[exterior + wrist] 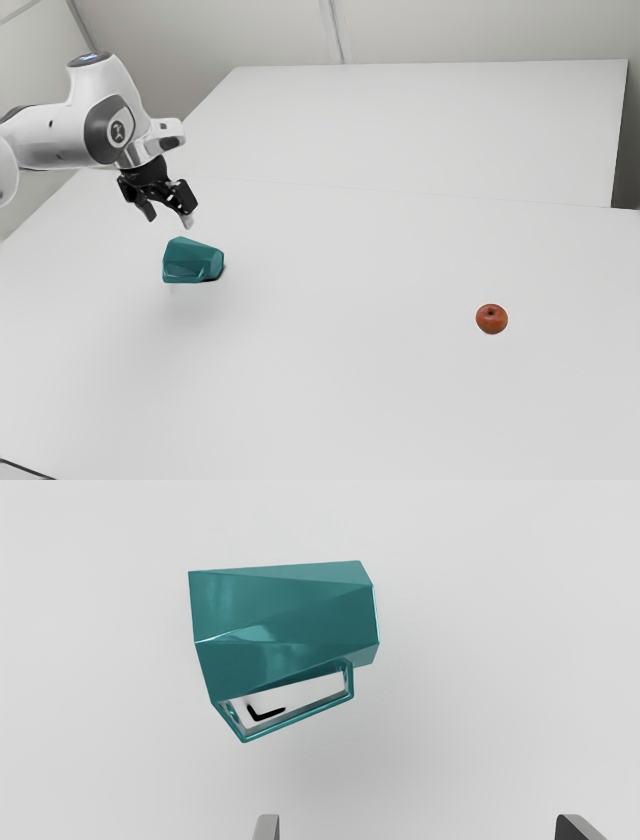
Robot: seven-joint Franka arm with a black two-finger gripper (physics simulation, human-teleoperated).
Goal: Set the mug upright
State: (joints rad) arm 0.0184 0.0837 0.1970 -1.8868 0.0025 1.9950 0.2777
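Gripper (169, 217) near the mug, apart from it — fingers spread wide, nothing held. Mug (192, 261) on white table (330, 400): glossy teal, faceted, lying on its side — angular handle (300, 715) toward the fingers.

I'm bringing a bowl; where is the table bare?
The white table is bare between the teal faceted mug and the small round red-orange object, and around that object. Crowded at the mug: the open black gripper hovers near.
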